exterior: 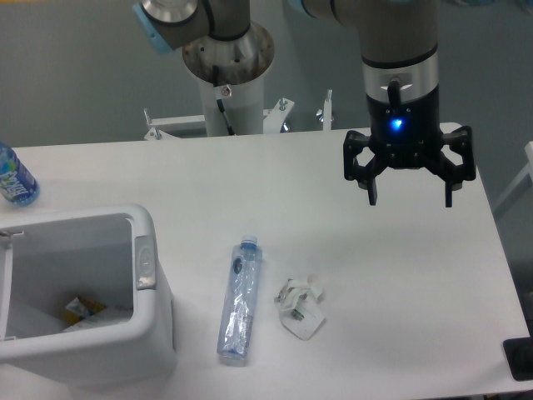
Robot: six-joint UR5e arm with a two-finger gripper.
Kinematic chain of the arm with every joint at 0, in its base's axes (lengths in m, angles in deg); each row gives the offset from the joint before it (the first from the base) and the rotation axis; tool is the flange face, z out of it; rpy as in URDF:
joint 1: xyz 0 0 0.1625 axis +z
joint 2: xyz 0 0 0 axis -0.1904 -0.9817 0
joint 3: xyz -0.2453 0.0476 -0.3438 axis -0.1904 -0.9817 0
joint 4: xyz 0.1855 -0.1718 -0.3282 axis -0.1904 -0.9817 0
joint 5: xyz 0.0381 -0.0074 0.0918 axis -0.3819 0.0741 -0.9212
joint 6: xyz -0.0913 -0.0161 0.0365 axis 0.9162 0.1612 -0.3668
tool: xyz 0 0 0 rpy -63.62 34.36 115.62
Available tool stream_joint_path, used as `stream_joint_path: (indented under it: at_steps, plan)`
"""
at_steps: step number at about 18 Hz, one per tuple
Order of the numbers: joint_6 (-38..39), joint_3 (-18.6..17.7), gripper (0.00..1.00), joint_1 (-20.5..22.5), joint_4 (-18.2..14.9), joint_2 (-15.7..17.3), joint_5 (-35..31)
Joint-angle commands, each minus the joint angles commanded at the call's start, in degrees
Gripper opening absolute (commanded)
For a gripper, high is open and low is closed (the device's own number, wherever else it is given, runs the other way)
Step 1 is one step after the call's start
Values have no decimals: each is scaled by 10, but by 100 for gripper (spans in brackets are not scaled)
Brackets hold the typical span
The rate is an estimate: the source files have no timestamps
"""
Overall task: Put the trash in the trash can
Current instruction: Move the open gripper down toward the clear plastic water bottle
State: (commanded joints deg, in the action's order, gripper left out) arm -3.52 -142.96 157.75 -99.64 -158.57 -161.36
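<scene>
A: What lies nearest the camera?

B: A white trash can [154, 333] at the front left of the white table [275, 179], open-topped, with scraps inside. Just right of it, a crushed clear bottle [239, 300] lies lengthwise, cap pointing away. Right of that, close by but apart, sits a crumpled wrapper [301, 309].

A: And further back?

B: The gripper [409, 198] hangs above the table's far right, fingers spread wide, holding nothing, well apart from both pieces of trash. An uncrushed bottle with a blue label [14, 180] stands at the far left edge. The arm's base [228, 62] rises behind the table.
</scene>
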Motion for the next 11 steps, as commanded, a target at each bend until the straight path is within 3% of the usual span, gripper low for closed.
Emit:
stream_joint_path:
  at_steps: [8,11]
  plan:
    - [8,-25,100,-7,17,-7,5]
    - [102,-40,100,-22,51,-18,5]
